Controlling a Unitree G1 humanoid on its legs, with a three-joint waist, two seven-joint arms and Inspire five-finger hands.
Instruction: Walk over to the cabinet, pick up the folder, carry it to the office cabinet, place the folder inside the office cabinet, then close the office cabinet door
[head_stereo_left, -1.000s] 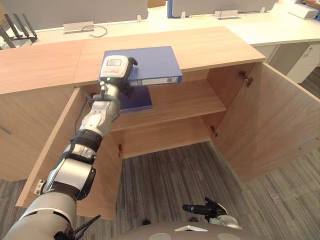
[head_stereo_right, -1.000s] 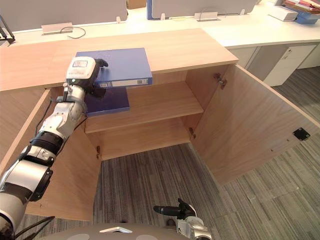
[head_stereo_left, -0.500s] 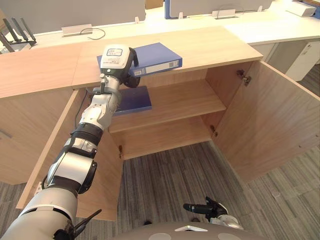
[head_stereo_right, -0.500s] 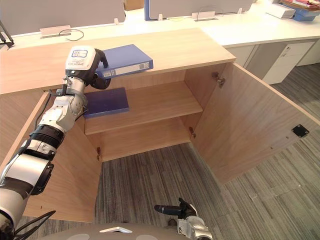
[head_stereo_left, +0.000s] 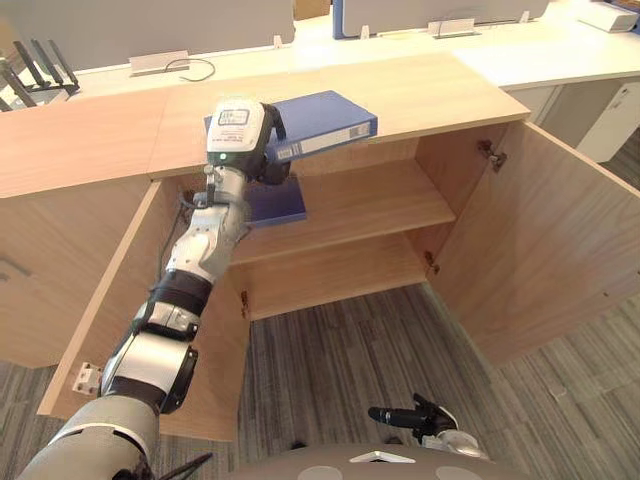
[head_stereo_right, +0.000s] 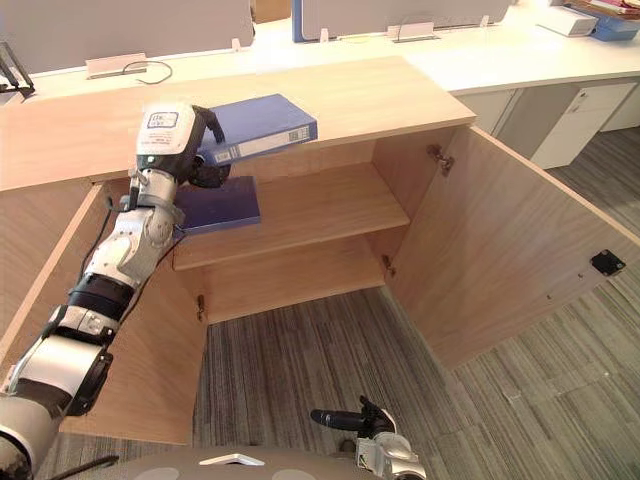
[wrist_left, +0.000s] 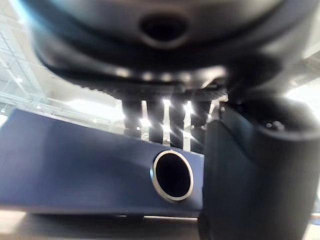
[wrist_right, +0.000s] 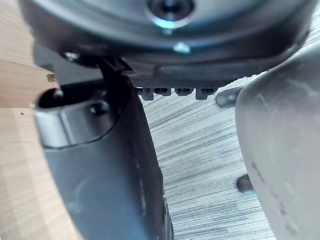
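Cabinet top: folder, flat second ago, now tilted; left hand clamped on its end.

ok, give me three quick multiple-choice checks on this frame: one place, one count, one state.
1. Where does the loose folder lie?
A. upper shelf
B. floor
C. white desk

2. How many blue folders are at the cabinet?
A. one
B. two
C. four

3. The cabinet doors are:
A. both shut
B. both open
C. removed

Answers:
1 A, it lies flat on that shelf.
2 B, the held folder is in the left hand, plus the loose one.
3 B, both doors stand swung outward.
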